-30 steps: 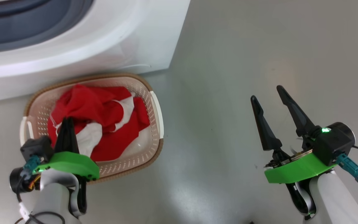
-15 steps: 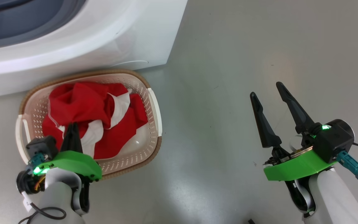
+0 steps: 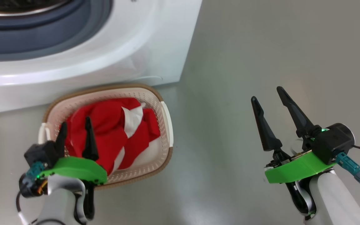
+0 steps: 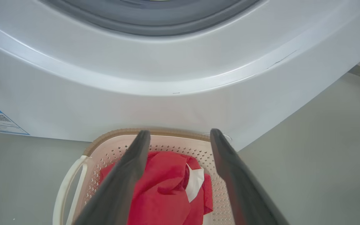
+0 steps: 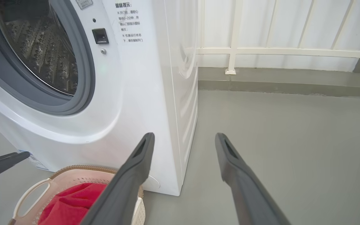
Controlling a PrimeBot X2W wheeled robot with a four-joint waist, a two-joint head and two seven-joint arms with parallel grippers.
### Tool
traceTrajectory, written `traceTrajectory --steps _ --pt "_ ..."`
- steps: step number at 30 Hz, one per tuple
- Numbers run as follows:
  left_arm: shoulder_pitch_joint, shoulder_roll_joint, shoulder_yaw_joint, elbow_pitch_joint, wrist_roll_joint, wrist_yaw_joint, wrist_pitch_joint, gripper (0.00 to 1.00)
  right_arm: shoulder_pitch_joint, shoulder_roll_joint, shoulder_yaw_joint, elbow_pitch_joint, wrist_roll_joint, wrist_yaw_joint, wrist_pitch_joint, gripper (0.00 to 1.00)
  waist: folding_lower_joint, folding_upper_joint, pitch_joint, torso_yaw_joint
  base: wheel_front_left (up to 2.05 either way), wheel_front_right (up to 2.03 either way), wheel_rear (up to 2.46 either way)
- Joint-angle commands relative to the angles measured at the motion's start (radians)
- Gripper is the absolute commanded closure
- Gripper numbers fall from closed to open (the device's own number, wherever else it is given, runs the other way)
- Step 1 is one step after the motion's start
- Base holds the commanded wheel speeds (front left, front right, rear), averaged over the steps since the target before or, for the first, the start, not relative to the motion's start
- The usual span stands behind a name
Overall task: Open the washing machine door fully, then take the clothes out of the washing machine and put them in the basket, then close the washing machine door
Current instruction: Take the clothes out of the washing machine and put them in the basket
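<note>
Biggest thing first: the one washing machine [image 3: 120, 50] shows more of its grey-ringed opening up top now, but that is the camera shifting, not the machine. One basket [image 3: 167, 125] sits on the floor [image 3: 261, 47] just in front of the machine, with one heap of red-and-white clothes [image 3: 111, 125] lying inside it. And there's the release: the left gripper [image 3: 75, 123], fingers pressed together a moment ago, now has them spread wide over the heap, gripping nothing. The right gripper [image 3: 267, 93] hangs well off to the side over bare floor, just as wide and empty as before. Two grippers, four fingers. The floor is smooth and grey throughout, and a white railing [image 5: 277, 51] runs along the back.
</note>
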Motion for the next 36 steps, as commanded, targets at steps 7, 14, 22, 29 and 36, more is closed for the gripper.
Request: traceTrajectory --steps 7,14,22,29,36 --pt "0.119 0.016 -0.004 -0.218 0.064 0.050 -0.012 0.00 0.055 -0.005 0.009 0.008 -0.016 0.003 -0.006 0.00 0.0000 0.0000 -0.125 0.065 0.00 0.00 0.00" --pt "0.177 0.016 -0.025 -0.350 0.143 0.061 -0.012 0.00 0.090 -0.006 -0.004 0.037 -0.024 0.003 -0.006 0.00 0.0000 0.0000 -0.205 0.090 0.00 0.00 0.00" --pt "0.277 0.022 -0.050 -0.465 0.209 0.070 -0.012 0.00 0.134 -0.002 -0.021 0.067 -0.035 0.003 -0.006 0.00 0.0000 0.0000 -0.299 0.107 0.00 0.00 0.00" --pt "0.375 0.038 -0.065 -0.539 0.220 0.080 0.027 0.00 0.182 0.003 -0.033 0.087 -0.047 0.003 -0.006 0.00 0.0000 0.0000 -0.373 0.119 0.00 0.00 0.00" --pt "0.490 0.058 -0.073 -0.622 0.220 0.092 0.094 0.00 0.236 0.008 -0.054 0.090 -0.061 0.003 -0.002 0.00 0.0000 0.0000 -0.430 0.128 0.00 0.00 0.00"
